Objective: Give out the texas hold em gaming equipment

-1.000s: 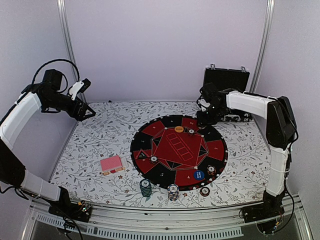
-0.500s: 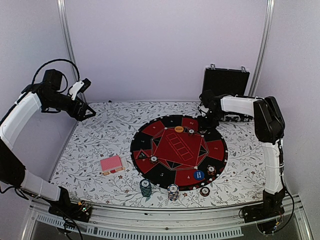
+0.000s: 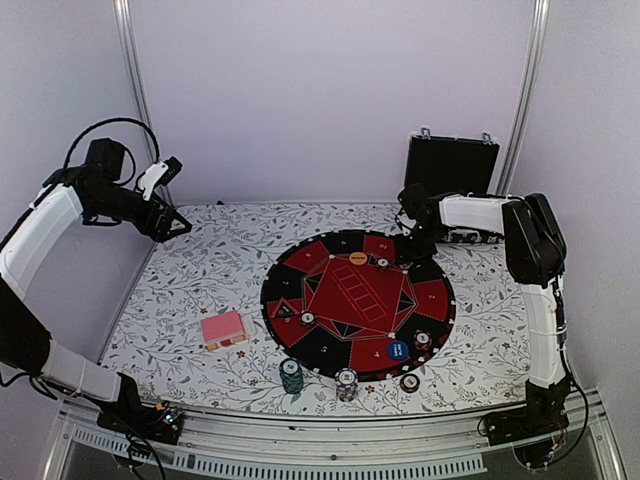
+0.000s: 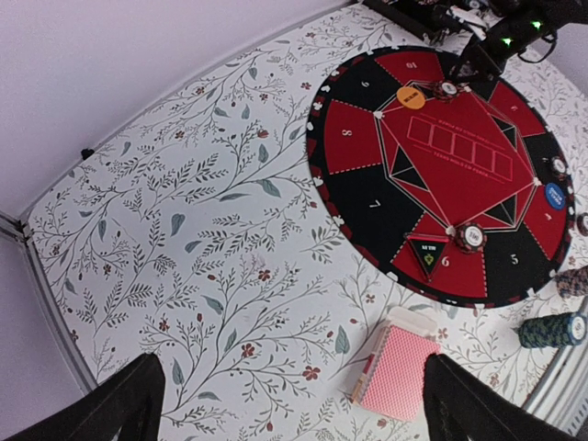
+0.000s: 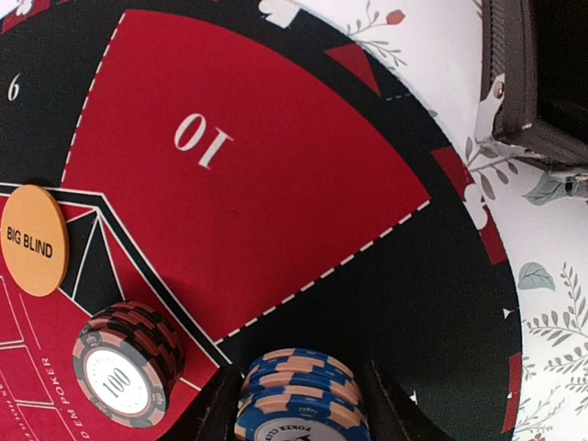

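Our right pincer (image 5: 301, 415) has a finger close on each side of a small stack of round blue-and-peach striped chips (image 5: 299, 377) on the big round red-and-black mat (image 5: 257, 184); we cannot tell if it squeezes. Our left pincer (image 4: 294, 404) is wide and empty, high above the far left corner of the table.

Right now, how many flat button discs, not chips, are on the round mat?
2. The orange disc lies on the far side of the mat; the blue disc lies on its near right part. The right arm may hide a little of the mat.
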`<state>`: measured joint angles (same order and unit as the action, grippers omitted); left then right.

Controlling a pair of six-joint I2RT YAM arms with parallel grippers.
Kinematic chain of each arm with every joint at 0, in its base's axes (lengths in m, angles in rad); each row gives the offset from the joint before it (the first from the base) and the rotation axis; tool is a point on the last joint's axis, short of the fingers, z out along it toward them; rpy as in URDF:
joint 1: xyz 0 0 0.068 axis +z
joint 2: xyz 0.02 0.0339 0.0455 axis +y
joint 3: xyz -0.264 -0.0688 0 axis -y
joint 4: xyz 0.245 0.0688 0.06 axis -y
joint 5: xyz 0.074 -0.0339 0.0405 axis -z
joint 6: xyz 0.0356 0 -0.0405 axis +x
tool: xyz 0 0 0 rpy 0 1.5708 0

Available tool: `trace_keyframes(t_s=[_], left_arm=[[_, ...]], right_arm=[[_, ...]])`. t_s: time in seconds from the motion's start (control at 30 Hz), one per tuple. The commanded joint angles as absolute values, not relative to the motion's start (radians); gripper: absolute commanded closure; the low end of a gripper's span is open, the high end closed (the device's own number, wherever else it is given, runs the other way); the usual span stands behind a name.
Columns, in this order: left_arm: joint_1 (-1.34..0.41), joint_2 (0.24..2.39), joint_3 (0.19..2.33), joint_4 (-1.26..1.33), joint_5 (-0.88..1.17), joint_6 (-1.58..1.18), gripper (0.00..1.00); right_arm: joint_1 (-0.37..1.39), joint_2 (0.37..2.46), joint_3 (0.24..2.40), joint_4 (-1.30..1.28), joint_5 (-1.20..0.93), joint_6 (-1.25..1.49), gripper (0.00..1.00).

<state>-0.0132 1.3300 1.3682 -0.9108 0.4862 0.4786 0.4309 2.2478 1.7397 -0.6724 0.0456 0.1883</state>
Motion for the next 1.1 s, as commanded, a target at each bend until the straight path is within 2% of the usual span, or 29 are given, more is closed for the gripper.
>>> trace_keyframes(t_s=[0.0, 0.17, 0.3, 0.57, 0.83, 1.07], left_arm=[[-0.023, 1.331, 1.379, -0.914, 0.499, 0.483, 0.00], [-0.023, 1.330, 1.378, -0.915, 0.499, 0.483, 0.00], [-0.023, 1.327, 1.379, -0.915, 0.498, 0.482, 0.00], [-0.023, 1.327, 1.383, -0.917, 0.492, 0.482, 0.00], [-0.023, 1.326, 1.379, -0.925, 0.477, 0.488, 0.00], [-0.023, 1.330, 1.373, -0.922, 0.477, 0.491, 0.00]], right_arm=[[0.426, 2.245, 1.732, -0.653, 0.055, 0.195, 0.52], [0.425, 2.199, 1.754, -0.668, 0.073, 0.192, 0.47], [0.425, 2.166, 1.778, -0.694, 0.077, 0.187, 0.47], [0.465, 1.978, 1.717, -0.733, 0.095, 0.189, 0.44], [0.745, 1.734, 1.499, -0.756, 0.081, 0.222, 0.32], [1.009, 1.610, 1.375, -0.815, 0.011, 0.293, 0.21]])
